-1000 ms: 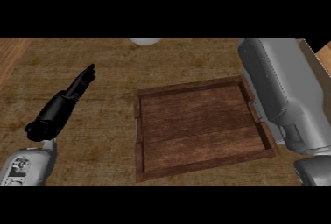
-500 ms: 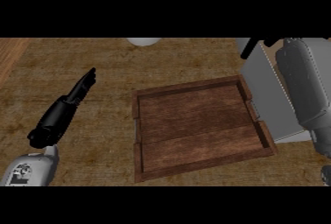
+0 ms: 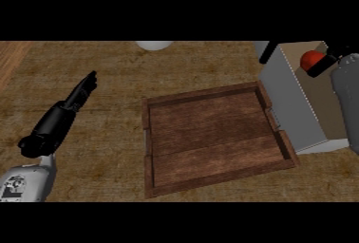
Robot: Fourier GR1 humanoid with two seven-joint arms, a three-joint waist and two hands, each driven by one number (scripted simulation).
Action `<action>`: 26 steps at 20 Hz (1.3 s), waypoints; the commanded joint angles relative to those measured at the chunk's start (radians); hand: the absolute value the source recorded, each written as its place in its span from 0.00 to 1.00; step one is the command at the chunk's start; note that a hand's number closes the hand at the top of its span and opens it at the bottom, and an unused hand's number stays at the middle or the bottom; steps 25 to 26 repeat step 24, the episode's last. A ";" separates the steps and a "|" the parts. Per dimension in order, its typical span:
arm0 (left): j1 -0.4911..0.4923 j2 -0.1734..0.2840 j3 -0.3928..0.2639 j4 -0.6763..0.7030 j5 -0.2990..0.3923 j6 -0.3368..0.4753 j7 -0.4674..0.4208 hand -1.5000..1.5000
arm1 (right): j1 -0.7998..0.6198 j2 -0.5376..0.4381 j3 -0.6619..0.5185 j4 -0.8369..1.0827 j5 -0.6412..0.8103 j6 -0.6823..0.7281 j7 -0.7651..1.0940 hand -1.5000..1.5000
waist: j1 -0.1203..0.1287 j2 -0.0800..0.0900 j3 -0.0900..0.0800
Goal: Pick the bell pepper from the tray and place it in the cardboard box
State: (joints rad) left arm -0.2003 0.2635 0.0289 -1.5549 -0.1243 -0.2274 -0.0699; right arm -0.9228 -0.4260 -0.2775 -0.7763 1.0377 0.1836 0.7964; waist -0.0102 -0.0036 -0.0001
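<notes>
I saw my right hand [image 3: 324, 64] with fingers grasping the bell pepper [image 3: 312, 59] over the cardboard box [image 3: 294, 102] at the desk's [image 3: 105, 142] right edge; its long axis unclear. Wooden tray [image 3: 214, 137] sat mid-desk; left hand [image 3: 60, 121] released.

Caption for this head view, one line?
Right hand holds red bell pepper over cardboard box; wooden tray bare; left hand open.

right robot hand [image 3: 324, 64] mostly cropped (grip unclear)

The brown desk [image 3: 98, 61] carries a wooden tray [image 3: 214, 137], a box [image 3: 298, 102] just beside it, and a white thing [image 3: 154, 45] at the far edge.
</notes>
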 commanded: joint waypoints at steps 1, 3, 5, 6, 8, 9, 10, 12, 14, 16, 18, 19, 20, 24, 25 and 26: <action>-0.041 -0.013 0.003 0.043 -0.020 0.017 -0.001 0.50 | 0.111 -0.012 -0.027 -0.118 -0.088 0.126 -0.029 0.00 | -0.013 -0.003 0.000; 0.016 -0.029 -0.021 -0.038 -0.018 0.015 0.017 0.50 | 0.088 0.007 -0.036 -0.088 -0.130 0.145 -0.087 0.00 | 0.007 0.000 0.000; 0.004 -0.019 -0.013 -0.003 -0.030 0.010 -0.014 0.50 | 0.149 0.004 -0.032 -0.149 -0.156 0.134 -0.160 0.00 | 0.004 0.001 0.000; 0.027 -0.044 -0.024 0.038 -0.051 0.035 -0.067 0.50 | 0.119 -0.010 -0.051 -0.158 -0.179 0.135 -0.183 0.00 | 0.004 0.002 0.000; -0.002 -0.018 -0.002 -0.003 -0.016 0.004 -0.009 0.50 | 0.160 0.005 -0.058 -0.231 -0.194 0.055 -0.242 0.00 | 0.003 0.001 0.000; 0.002 -0.027 -0.007 -0.012 -0.009 0.003 0.003 0.50 | 0.115 0.010 -0.083 -0.243 -0.202 -0.014 -0.251 0.00 | 0.008 0.001 0.001; -0.001 -0.013 0.003 0.020 -0.012 -0.003 -0.020 0.50 | 0.140 0.034 -0.100 -0.254 -0.209 -0.112 -0.309 0.00 | 0.007 0.006 0.002; 0.001 -0.030 -0.004 0.000 -0.018 0.018 0.015 0.50 | 0.105 0.058 -0.207 -0.344 -0.298 -0.221 -0.321 0.00 | -0.013 -0.006 0.004; -0.007 -0.017 0.008 0.012 0.001 -0.004 0.001 0.50 | 0.084 0.066 -0.308 -0.373 -0.377 -0.313 -0.350 0.00 | -0.015 -0.001 0.005; -0.023 -0.015 0.018 -0.006 -0.003 0.011 0.034 0.50 | 0.113 0.107 -0.377 -0.422 -0.438 -0.381 -0.346 0.00 | -0.020 -0.006 0.005; 0.003 0.006 0.026 0.013 -0.004 -0.008 -0.013 0.50 | 0.152 0.114 -0.445 -0.428 -0.494 -0.443 -0.403 0.00 | -0.006 0.002 0.003; 0.024 -0.006 0.011 0.008 -0.017 -0.001 -0.032 0.50 | 0.172 0.126 -0.456 -0.438 -0.503 -0.468 -0.414 0.00 | 0.000 0.002 0.002; -0.002 0.021 0.030 -0.046 0.024 -0.038 0.037 0.50 | 0.232 0.150 -0.471 -0.453 -0.521 -0.487 -0.449 0.00 | 0.003 0.000 0.002; -0.021 0.008 0.032 0.066 -0.011 -0.021 -0.052 0.50 | 0.316 0.106 -0.533 -0.474 -0.620 -0.483 -0.564 0.00 | 0.000 0.005 0.001; -0.021 0.008 0.032 0.066 -0.011 -0.021 -0.052 0.50 | 0.316 0.106 -0.533 -0.474 -0.620 -0.483 -0.564 0.00 | 0.000 0.005 0.001; -0.021 0.008 0.032 0.066 -0.011 -0.021 -0.052 0.50 | 0.316 0.106 -0.533 -0.474 -0.620 -0.483 -0.564 0.00 | 0.000 0.005 0.001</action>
